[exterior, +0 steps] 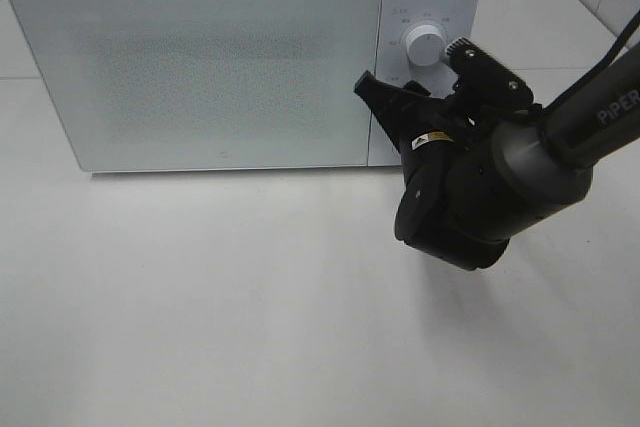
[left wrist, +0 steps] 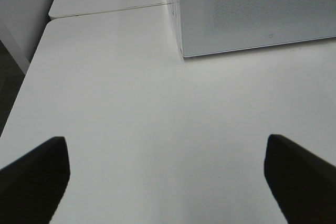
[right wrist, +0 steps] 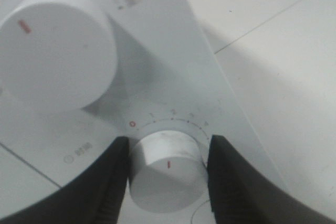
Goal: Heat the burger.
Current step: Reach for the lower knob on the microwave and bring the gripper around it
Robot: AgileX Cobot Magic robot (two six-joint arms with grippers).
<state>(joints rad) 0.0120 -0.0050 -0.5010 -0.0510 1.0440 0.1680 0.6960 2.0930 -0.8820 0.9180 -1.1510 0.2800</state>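
While the burger shows in none of our views, and we judge that it most likely sits behind the shut, frosted door, the scene reads from the left as follows. The left tool (left wrist: 165,142) hangs released, its jaws wide apart and gripping nothing, over the plain white tabletop (left wrist: 131,93), near the front left corner of the boxy white microwave oven (exterior: 200,57). Farther right, on the oven's control panel, we see the upper round white dial (exterior: 425,44) standing free. Just below it, the right tool (right wrist: 168,148) is clenched on the lower round white timer dial (right wrist: 165,177), with a black finger (right wrist: 113,182) pressed against each side. That dial's red mark looks to point away from the red zero on its scale, though we cannot read the setting for sure.

By our reckoning the task is well along. The loading and the closing of the door appear done, and the timer is the step in hand. What is left, as far as we can judge, is to turn the dial to a heating time, let go of it and let the oven run.
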